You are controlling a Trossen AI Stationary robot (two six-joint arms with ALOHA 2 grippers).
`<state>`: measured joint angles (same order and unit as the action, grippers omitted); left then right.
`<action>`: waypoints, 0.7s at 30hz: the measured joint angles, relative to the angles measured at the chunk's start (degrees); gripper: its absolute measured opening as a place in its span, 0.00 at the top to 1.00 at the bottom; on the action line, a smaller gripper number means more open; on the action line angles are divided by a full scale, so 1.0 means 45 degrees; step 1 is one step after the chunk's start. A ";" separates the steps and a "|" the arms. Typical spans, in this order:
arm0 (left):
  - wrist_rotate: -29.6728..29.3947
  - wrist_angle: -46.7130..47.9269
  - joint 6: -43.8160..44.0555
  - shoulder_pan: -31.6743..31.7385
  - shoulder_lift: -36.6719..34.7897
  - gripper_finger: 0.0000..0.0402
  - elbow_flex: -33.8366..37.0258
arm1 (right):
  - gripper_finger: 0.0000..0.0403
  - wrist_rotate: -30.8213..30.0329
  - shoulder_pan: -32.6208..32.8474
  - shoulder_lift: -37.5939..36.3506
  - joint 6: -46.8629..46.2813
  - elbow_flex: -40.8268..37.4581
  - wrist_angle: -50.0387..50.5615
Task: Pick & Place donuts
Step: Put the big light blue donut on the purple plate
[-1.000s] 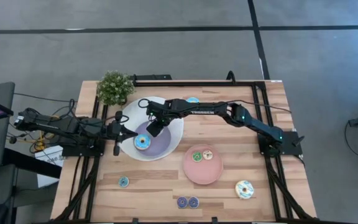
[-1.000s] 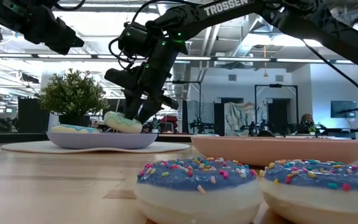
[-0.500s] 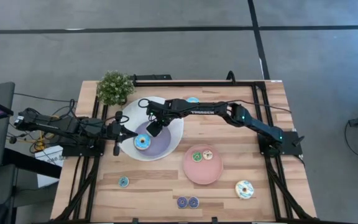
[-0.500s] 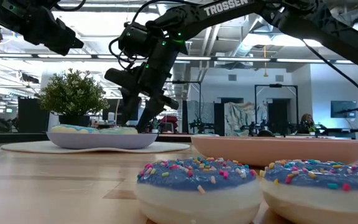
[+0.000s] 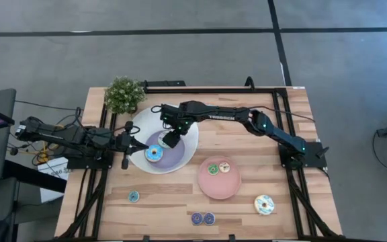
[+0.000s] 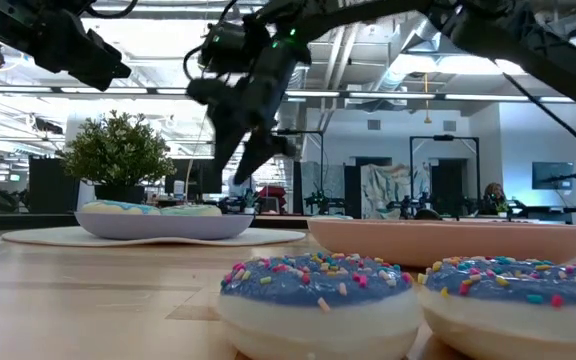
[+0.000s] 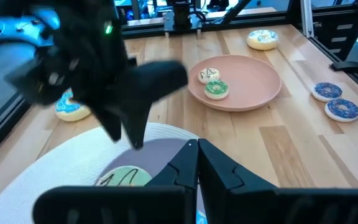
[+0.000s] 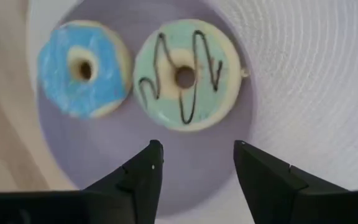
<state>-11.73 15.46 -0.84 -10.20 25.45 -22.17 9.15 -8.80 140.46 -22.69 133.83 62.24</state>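
right end effector [image 8: 193, 163] open, empty, above donuts [image 8: 184, 74]

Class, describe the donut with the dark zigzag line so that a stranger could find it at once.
Find the lilac bowl on the big white mat beside the potted plant. Two donuts lie in the bowl: choose the pale green donut rather than the blue donut, since only it carries a dark zigzag across its icing.

Dark arms [image 5: 220, 115], black cables.

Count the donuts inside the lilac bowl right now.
2: a blue-iced ring donut and a pale green ring donut with dark zigzag icing, side by side in the lilac bowl. None looks hidden.
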 joint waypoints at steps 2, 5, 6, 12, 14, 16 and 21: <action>0.0001 -0.0043 0.0006 0.0000 0.0005 1.00 0.0000 | 0.57 -0.0024 0.0009 -0.0498 0.0562 -0.0190 0.0631; 0.0001 -0.0259 0.0201 0.0000 0.0010 1.00 -0.0005 | 0.63 -0.0126 0.0044 -0.1052 0.1290 -0.0206 0.1283; -0.0003 -0.0292 0.0204 0.0000 0.0010 1.00 -0.0005 | 0.65 -0.0115 0.0041 -0.1186 0.1429 -0.0212 0.1332; 0.0001 -0.0704 0.0238 -0.0005 0.0010 1.00 -0.0005 | 0.83 -0.0055 0.0154 -0.2254 0.2370 -0.0222 0.1542; 0.0000 -0.0704 0.0267 -0.0005 0.0015 1.00 -0.0005 | 0.88 -0.0059 0.0293 -0.2449 0.2671 -0.0222 0.1643; -0.0004 -0.0708 0.0362 -0.0005 0.0010 1.00 -0.0005 | 0.93 -0.0049 0.0460 -0.2599 0.2969 -0.0222 0.1698; -0.0038 -0.0797 0.0837 -0.0005 0.0016 1.00 -0.0005 | 0.99 -0.0054 0.0846 -0.2764 0.3484 -0.0222 0.1829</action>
<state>-11.90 11.88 2.93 -10.22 25.52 -22.20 8.91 -4.99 128.03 -7.01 132.84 70.46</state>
